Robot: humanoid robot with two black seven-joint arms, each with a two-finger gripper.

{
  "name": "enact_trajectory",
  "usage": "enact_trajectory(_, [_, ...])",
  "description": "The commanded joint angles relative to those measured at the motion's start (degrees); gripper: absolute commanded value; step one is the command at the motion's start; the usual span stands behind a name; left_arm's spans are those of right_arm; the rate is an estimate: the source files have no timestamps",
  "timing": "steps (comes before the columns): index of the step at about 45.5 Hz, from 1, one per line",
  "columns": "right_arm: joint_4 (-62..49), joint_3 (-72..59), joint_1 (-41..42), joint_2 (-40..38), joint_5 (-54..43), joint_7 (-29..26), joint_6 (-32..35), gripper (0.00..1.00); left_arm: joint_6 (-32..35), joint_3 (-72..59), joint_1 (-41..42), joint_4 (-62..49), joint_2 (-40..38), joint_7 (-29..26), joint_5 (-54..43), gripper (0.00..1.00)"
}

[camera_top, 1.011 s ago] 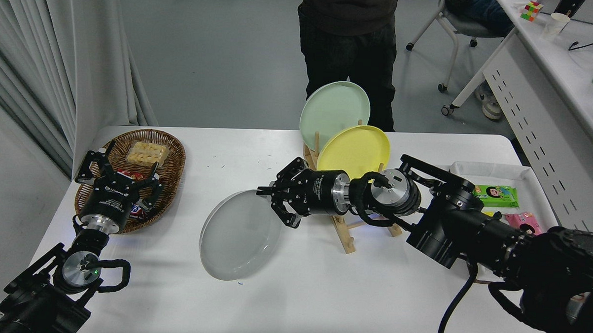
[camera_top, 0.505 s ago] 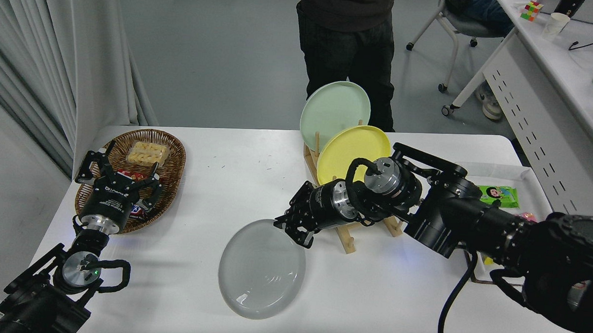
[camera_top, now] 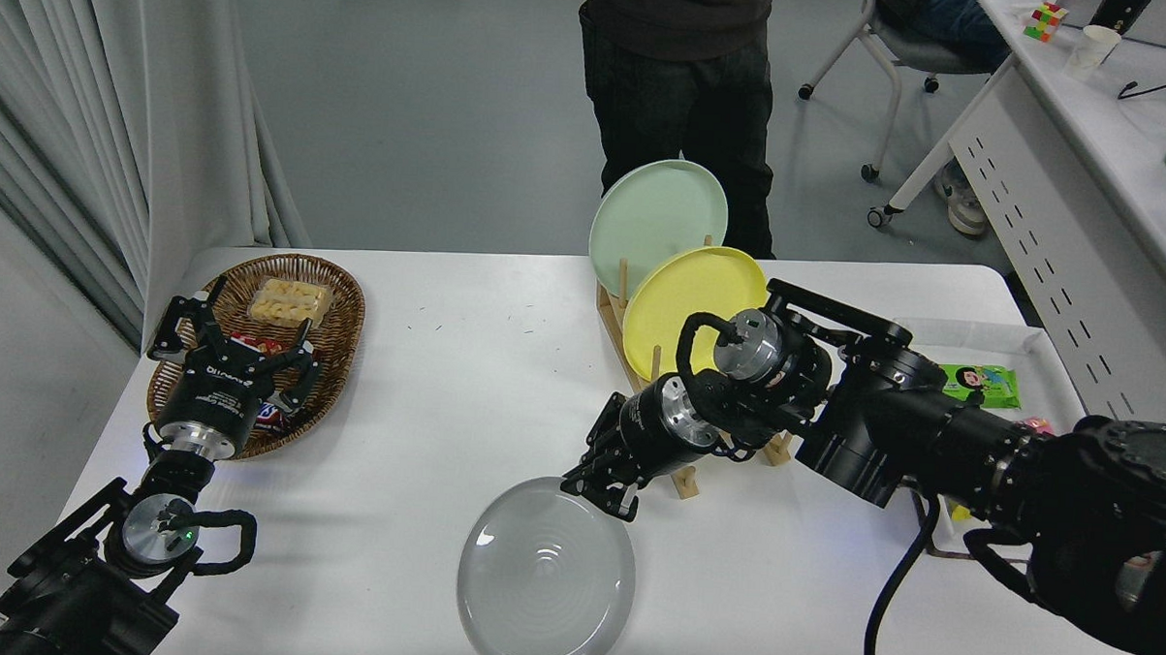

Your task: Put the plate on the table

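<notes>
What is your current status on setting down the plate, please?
Right gripper shut on round light-grey plate, low over white table. Left gripper open, parked by wicker basket. Nothing beneath the plate.

From my console the plate [camera_top: 545,578] reads as smooth, glossy light-grey plastic or glaze — I can't tell which — with lamp glare in faint rings. The table [camera_top: 465,362] has a plain white matt top. Both the yellow plate [camera_top: 691,297] and the mint-green plate [camera_top: 657,214] look satin smooth, and they stand in a rack [camera_top: 680,471] of bare pale wood. The basket [camera_top: 331,309] is rough woven wicker. The right gripper [camera_top: 602,488] is matt black, with a brushed-metal wrist collar — the left gripper [camera_top: 233,349] is finished the same.
</notes>
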Motion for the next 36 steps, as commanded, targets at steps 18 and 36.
enact_trajectory(18, [-1.0, 2.2, -0.9, 0.0, -3.4, -0.3, -1.4, 0.00, 0.0, 0.0, 0.0, 0.0, 0.0, 0.0, 0.0, 0.98])
enact_trajectory(36, [-3.8, 4.0, -0.9, 0.0, -5.5, -1.5, -2.5, 0.00, 0.0, 0.0, 0.1, 0.0, 0.0, 0.0, 0.0, 0.98])
